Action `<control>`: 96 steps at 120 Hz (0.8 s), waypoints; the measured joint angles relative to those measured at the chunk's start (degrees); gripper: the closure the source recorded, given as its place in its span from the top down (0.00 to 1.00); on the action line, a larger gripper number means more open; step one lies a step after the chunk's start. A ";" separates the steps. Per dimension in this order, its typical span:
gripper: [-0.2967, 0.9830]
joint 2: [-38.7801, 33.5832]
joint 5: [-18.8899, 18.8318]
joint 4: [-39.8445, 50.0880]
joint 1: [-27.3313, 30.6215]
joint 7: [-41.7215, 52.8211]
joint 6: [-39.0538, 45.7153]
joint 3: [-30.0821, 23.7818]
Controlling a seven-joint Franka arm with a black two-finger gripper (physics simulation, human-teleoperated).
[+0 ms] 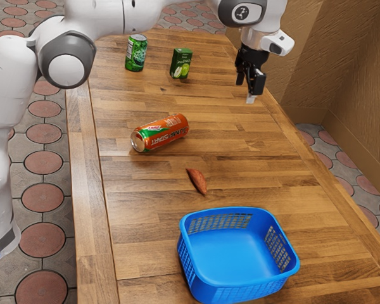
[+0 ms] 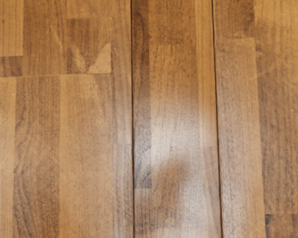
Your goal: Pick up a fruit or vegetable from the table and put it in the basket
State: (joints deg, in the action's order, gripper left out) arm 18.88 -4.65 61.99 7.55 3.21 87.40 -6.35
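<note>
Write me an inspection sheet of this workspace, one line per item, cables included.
Surface: wooden table with long plank seams and a glossy sheen.
Job's things: reddish-brown vegetable, possibly a sweet potato, lying on the wood; blue basket upright in front of it on the exterior view, nothing inside.
Clutter: orange can on its side; green can and green carton, both upright.
End effector: black end effector near the table's edge on the exterior view's right, well away from the vegetable.
Cables: nothing seen.
Surroundings: floor with round reddish pavers; tan wall on the exterior view's right.
</note>
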 joint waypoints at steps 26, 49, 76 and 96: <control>0.77 0.01 0.49 0.01 0.08 0.60 -0.08 0.19; 0.77 0.03 3.28 0.03 1.14 3.67 0.62 -1.44; 0.77 1.45 3.29 2.94 0.36 20.88 1.51 -7.51; 0.77 1.92 2.20 5.00 0.37 29.69 1.15 -7.75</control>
State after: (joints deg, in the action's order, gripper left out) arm 20.81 -2.45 66.98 7.92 32.90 88.55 -14.09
